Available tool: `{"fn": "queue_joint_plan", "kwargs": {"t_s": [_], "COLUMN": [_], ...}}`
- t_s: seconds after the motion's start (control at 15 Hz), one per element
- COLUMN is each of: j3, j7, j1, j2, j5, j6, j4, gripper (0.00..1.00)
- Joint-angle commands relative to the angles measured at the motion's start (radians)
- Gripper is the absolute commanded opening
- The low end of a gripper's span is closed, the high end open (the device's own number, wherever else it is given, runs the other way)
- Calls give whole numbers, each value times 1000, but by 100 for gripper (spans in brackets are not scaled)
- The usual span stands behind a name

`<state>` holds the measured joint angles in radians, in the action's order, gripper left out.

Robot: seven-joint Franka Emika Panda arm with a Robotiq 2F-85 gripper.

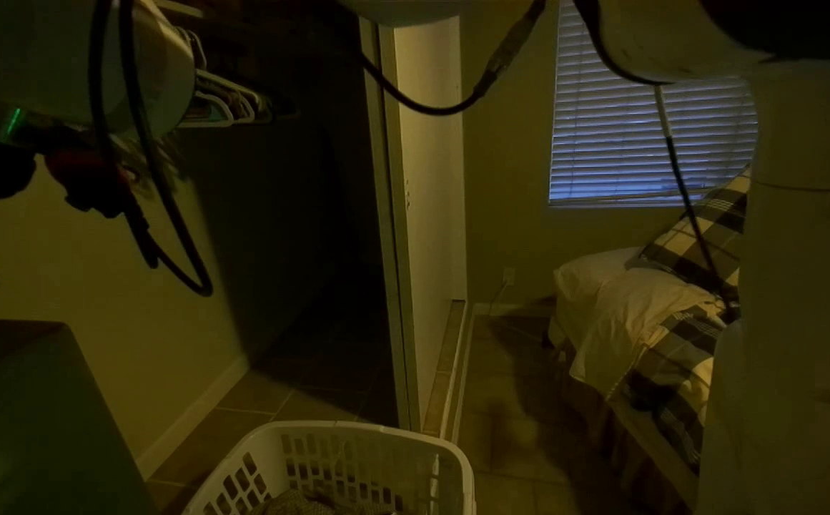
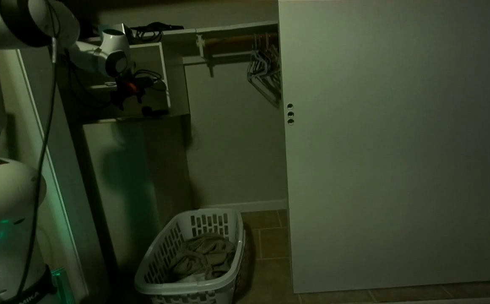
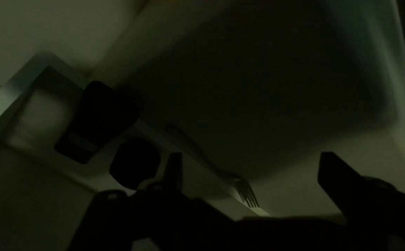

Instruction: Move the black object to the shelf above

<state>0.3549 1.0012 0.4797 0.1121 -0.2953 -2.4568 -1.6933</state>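
Standing on the tiled floor (image 2: 270, 245), a pale plastic laundry basket (image 2: 150, 288) with slotted walls holds a rumpled heap of coarse-looking brownish cloth (image 2: 204, 255). Above, in an open-fronted shelf unit (image 2: 176, 90), the black object (image 2: 154, 112) lies on the lower board (image 2: 118, 120), just beneath the gripper (image 3: 251, 162), whose two fingers stand wide apart. The wrist view shows a tapering block (image 3: 99, 115) and, just beside it, a rounded lump (image 3: 135, 163), both black; which of them is that object I cannot tell. A greyish patch (image 3: 82, 142) on the block is too dark to read. Near them lies a slim fork (image 3: 242, 188). The upper shelf (image 2: 236, 28) bears a corded black thing (image 2: 156, 28), its cable looped. Bunched hangers (image 2: 263, 69) hang beside a smooth, flat panel (image 2: 388, 147) with three round holes (image 2: 290, 114). On the arm's base (image 2: 12, 253) the letters "MIKA" show on a dark band (image 2: 42, 287), with "AR" above.
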Motion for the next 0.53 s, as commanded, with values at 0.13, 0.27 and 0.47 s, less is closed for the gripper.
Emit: {"fn": "queue_joint_plan", "kwargs": {"t_s": [0.13,0.27,0.47], "j3": [48,65,43], "j7": [-210,-173,-164], "j1": [-21,-41,-21], "j2": [163,123,134], "j5": [28,22,5], "j6": [-8,-17,-18], "j4": [201,142,150], "gripper": [100,100,100]}}
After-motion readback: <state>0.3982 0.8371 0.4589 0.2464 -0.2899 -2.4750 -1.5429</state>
